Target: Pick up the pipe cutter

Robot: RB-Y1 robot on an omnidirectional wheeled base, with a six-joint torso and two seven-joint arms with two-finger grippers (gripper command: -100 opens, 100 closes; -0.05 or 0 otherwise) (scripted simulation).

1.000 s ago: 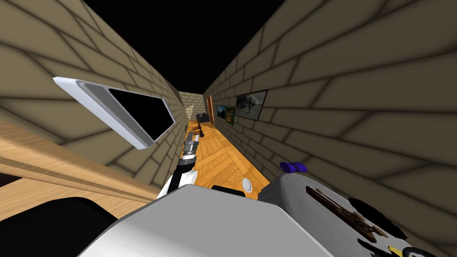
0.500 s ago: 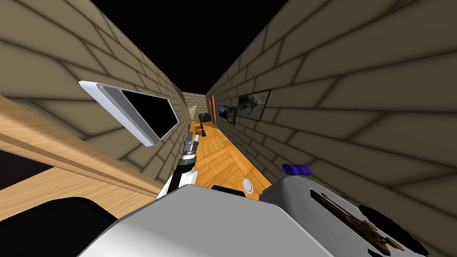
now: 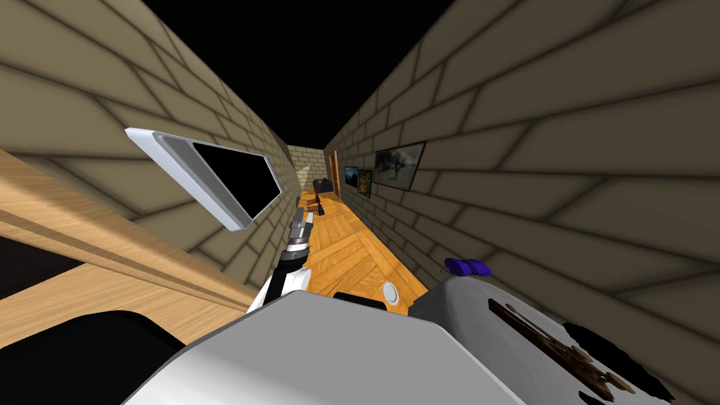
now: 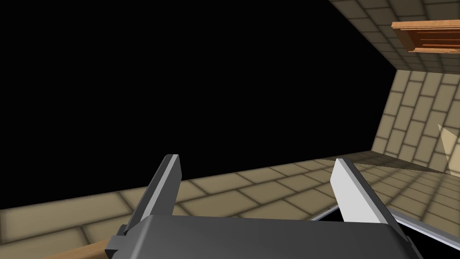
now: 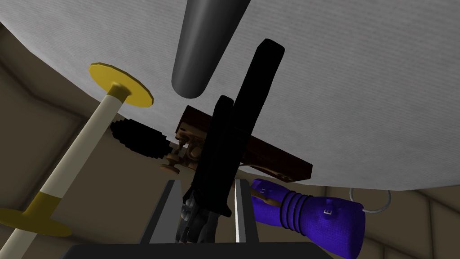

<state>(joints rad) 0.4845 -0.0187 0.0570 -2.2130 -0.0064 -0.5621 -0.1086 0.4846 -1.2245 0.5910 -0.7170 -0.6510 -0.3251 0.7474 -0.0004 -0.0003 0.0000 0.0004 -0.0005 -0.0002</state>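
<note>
Our right gripper [image 5: 205,183] grips the black pipe cutter [image 5: 231,135] over the white table [image 5: 359,90]; our left gripper [image 4: 256,160] stands wide apart.

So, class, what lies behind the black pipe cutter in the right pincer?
A brown tool lying on a white surface, showing on both sides of the pipe cutter. Its middle is covered by the cutter.

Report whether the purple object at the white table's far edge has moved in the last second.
No. The purple object stays at that far edge of the white table; the whole view shifted, so I moved.
</note>
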